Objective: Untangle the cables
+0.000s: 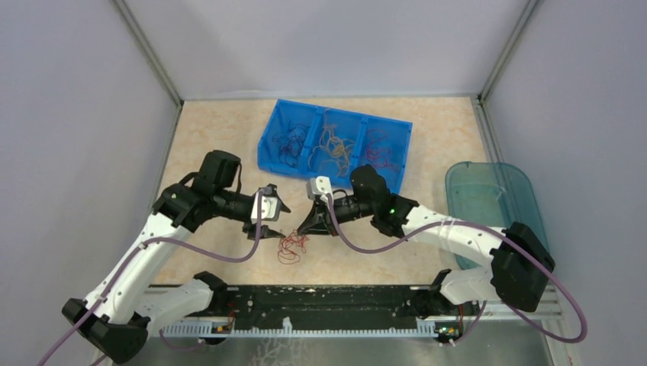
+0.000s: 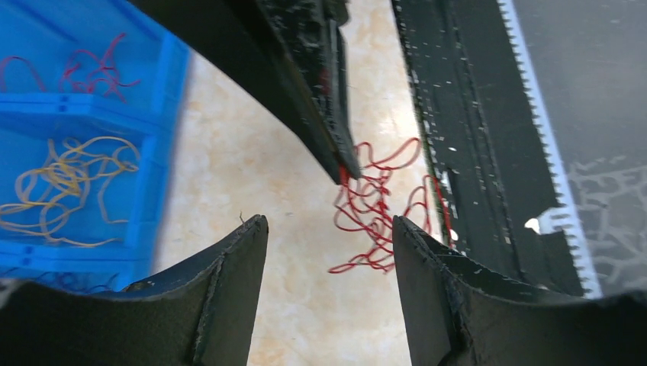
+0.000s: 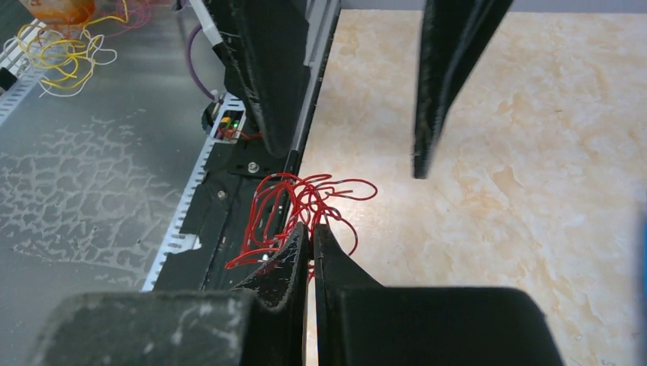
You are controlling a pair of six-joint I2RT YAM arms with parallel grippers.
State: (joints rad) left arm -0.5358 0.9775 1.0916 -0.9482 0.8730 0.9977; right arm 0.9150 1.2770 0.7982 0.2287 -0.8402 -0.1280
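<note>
A small tangle of thin red cables hangs in the air above the beige table between my two grippers. My right gripper is shut on strands at the top of this tangle; in the right wrist view the gripper pinches the red cables. My left gripper is open and empty just left of the tangle. In the left wrist view the gripper has its jaws wide apart, with the red cables ahead to the right. The blue bin holds dark purple-blue, orange-yellow and red strands in separate compartments.
A translucent teal tub stands at the right. A black toothed rail runs along the near table edge, close to the tangle. Grey walls enclose the table. Loose yellow wires lie off the table on the metal floor.
</note>
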